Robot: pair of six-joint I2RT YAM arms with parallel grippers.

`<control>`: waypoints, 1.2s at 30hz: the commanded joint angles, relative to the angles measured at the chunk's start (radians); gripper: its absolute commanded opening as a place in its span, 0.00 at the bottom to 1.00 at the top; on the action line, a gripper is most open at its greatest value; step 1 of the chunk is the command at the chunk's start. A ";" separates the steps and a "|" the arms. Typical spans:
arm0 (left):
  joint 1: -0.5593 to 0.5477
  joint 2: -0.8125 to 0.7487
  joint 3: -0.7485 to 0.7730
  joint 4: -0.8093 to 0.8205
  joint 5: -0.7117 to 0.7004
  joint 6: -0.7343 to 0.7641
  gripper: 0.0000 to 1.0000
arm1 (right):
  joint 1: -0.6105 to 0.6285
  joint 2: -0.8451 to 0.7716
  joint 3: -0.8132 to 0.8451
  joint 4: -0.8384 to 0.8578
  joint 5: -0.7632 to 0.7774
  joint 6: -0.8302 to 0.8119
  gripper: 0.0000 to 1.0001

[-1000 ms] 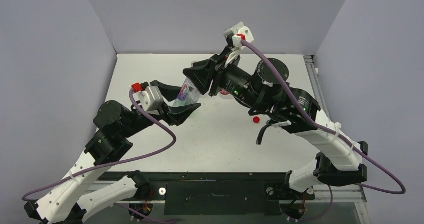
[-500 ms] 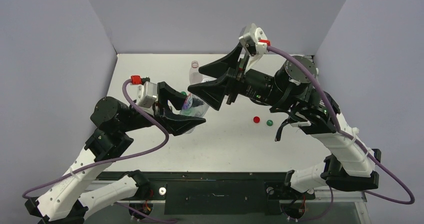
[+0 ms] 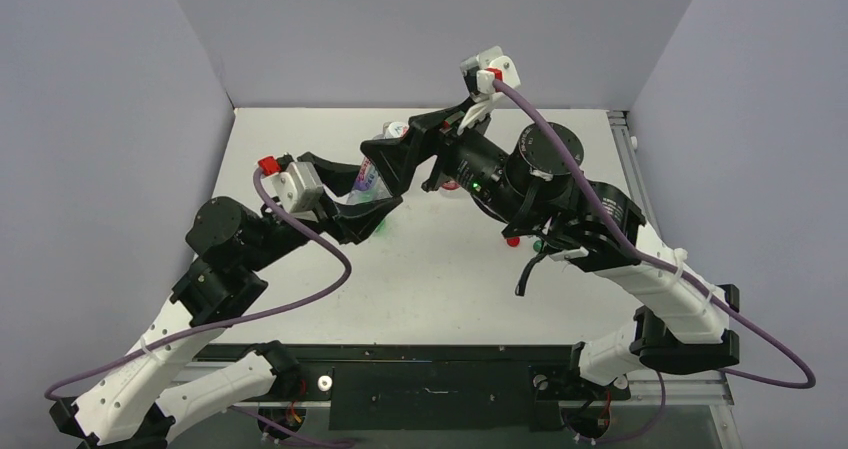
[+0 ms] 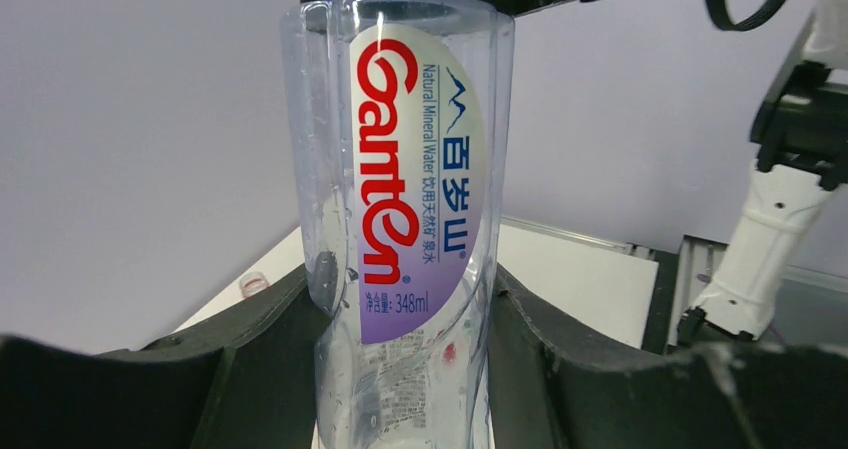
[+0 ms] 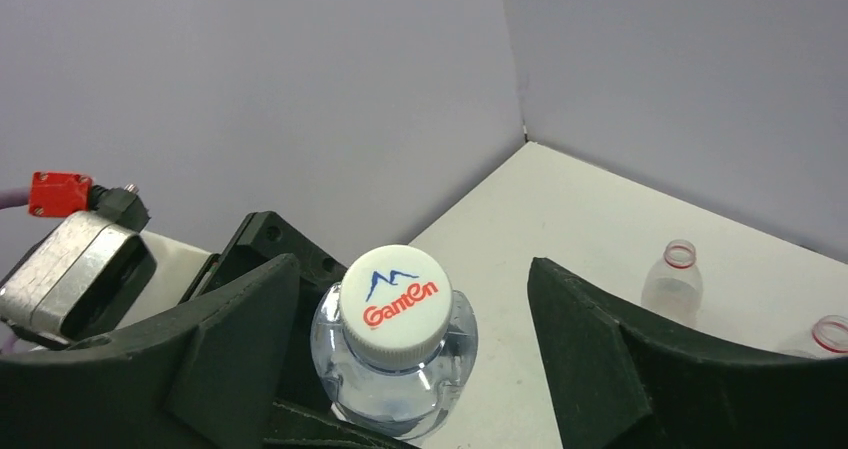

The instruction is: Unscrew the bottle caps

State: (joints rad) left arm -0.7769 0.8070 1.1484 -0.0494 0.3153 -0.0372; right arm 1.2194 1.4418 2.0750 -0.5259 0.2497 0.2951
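Illumination: bright, even and diffuse, coming from overhead. The flat white table (image 3: 450, 289) reads near-white. Shadows under the arms are faint and soft-edged, strongest toward the table's middle.

Overhead view: edges crisp across the frame.

Left wrist view: the clear plastic bottle with a red-lettered label (image 4: 405, 219) is sharp and its print legible. Thin specular streaks run along its shoulder. The bottom edge of the frame is dark and slightly soft.

Right wrist view: the round white screw cap (image 5: 395, 299) is in focus, with small glints on the plastic below it.
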 commanded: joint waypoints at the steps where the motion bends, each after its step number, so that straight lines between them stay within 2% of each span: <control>1: 0.002 -0.005 -0.009 0.014 -0.094 0.076 0.10 | 0.006 0.003 0.038 0.034 0.099 0.024 0.73; 2: 0.002 -0.007 -0.011 0.015 -0.086 0.077 0.10 | 0.004 0.006 0.041 0.035 0.091 0.023 0.69; 3: 0.001 -0.008 -0.013 0.015 -0.083 0.075 0.10 | 0.003 0.007 0.044 0.035 0.089 0.025 0.60; 4: 0.002 -0.008 -0.013 0.015 -0.082 0.074 0.10 | 0.002 0.008 0.050 0.036 0.081 0.025 0.56; 5: 0.002 -0.008 -0.013 0.012 -0.083 0.073 0.10 | 0.002 0.010 0.052 0.037 0.075 0.024 0.45; 6: 0.001 -0.009 -0.013 0.011 -0.084 0.074 0.10 | 0.001 0.010 0.056 0.037 0.065 0.024 0.39; 7: 0.001 -0.010 -0.015 0.011 -0.083 0.073 0.10 | -0.002 0.011 0.057 0.037 0.059 0.024 0.28; 9: 0.001 -0.012 -0.017 0.010 -0.083 0.072 0.10 | -0.008 0.012 0.060 0.035 0.042 0.025 0.13; 11: 0.001 -0.013 -0.016 0.005 -0.075 0.065 0.10 | -0.017 0.010 0.059 0.031 0.025 0.024 0.03; 13: 0.002 -0.016 -0.014 0.001 -0.051 0.049 0.10 | -0.038 0.002 0.063 0.023 -0.012 0.016 0.00; 15: 0.002 -0.020 -0.012 -0.001 -0.010 0.016 0.10 | -0.082 -0.018 0.053 0.022 -0.114 -0.002 0.00; 17: 0.001 -0.026 -0.012 -0.002 0.055 -0.015 0.11 | -0.129 -0.050 0.027 0.039 -0.315 -0.025 0.00; 21: 0.002 -0.037 -0.018 -0.008 0.204 -0.081 0.11 | -0.208 -0.137 -0.039 0.089 -0.622 -0.062 0.00; 25: 0.003 -0.028 -0.017 -0.018 0.309 -0.150 0.11 | -0.276 -0.177 -0.097 0.143 -0.792 -0.036 0.00; 27: 0.004 -0.020 -0.010 -0.023 0.350 -0.177 0.11 | -0.308 -0.187 -0.116 0.152 -0.811 -0.024 0.00; 30: 0.003 -0.019 -0.011 -0.020 0.349 -0.185 0.11 | -0.326 -0.209 -0.174 0.122 -0.676 -0.040 0.00; 32: 0.004 -0.025 -0.012 -0.029 0.314 -0.160 0.11 | -0.357 -0.242 -0.253 0.101 -0.429 -0.042 0.00; 33: 0.004 -0.034 -0.013 -0.035 0.298 -0.146 0.11 | -0.377 -0.263 -0.283 0.085 -0.360 -0.038 0.00; 34: 0.004 -0.038 -0.016 -0.037 0.271 -0.138 0.11 | -0.388 -0.283 -0.352 0.078 -0.214 -0.018 0.00; 36: 0.005 -0.053 -0.022 -0.041 0.250 -0.118 0.11 | -0.428 -0.312 -0.489 0.066 -0.048 0.028 0.00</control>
State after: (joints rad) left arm -0.7715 0.7841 1.1206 -0.0948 0.6048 -0.1772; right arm 0.8520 1.1610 1.7863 -0.4202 -0.2188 0.2699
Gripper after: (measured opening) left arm 0.475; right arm 0.315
